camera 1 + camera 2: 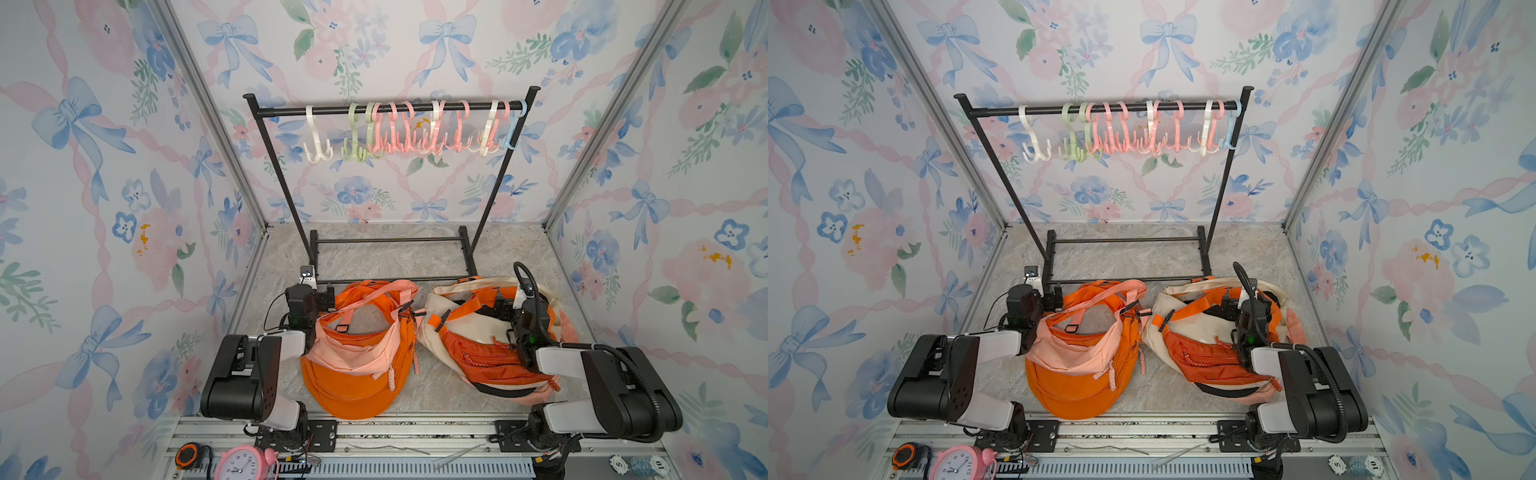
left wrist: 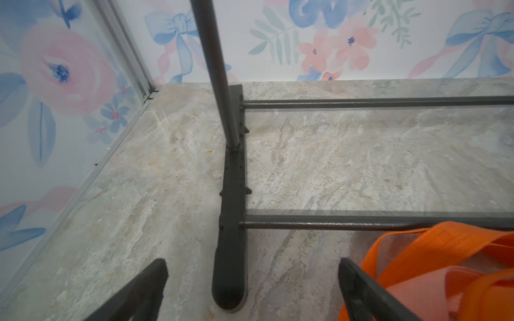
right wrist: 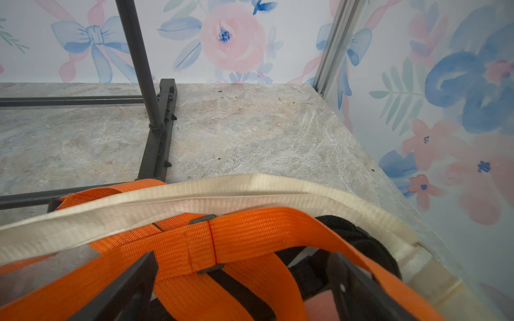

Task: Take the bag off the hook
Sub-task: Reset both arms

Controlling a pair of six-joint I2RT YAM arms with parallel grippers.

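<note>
Just before the rack's (image 1: 386,109) feet, a slouchy orange nylon bag (image 1: 353,374) with a peach flap lies on the marbled floor (image 1: 395,257). The left gripper (image 2: 253,262) gapes wide beside its ribbed strap (image 2: 434,239), holding nothing. By the rack's right foot, a cream-and-orange heap of bags (image 1: 436,328) sits half hidden under the right gripper (image 3: 242,255), whose jaws are spread wide over orange webbing (image 3: 250,230). How many bags lie there, I cannot tell. Farther back, glossy pastel plastic hooks (image 1: 318,137) dangle from the rack's matte black bar.

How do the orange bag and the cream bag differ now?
The orange bag is orange with a peach top; the cream bag is cream with an orange pocket. The orange bag lies beside the open left gripper; the cream bag lies under the open right gripper. Both lie on the table, off the hooks.
</note>
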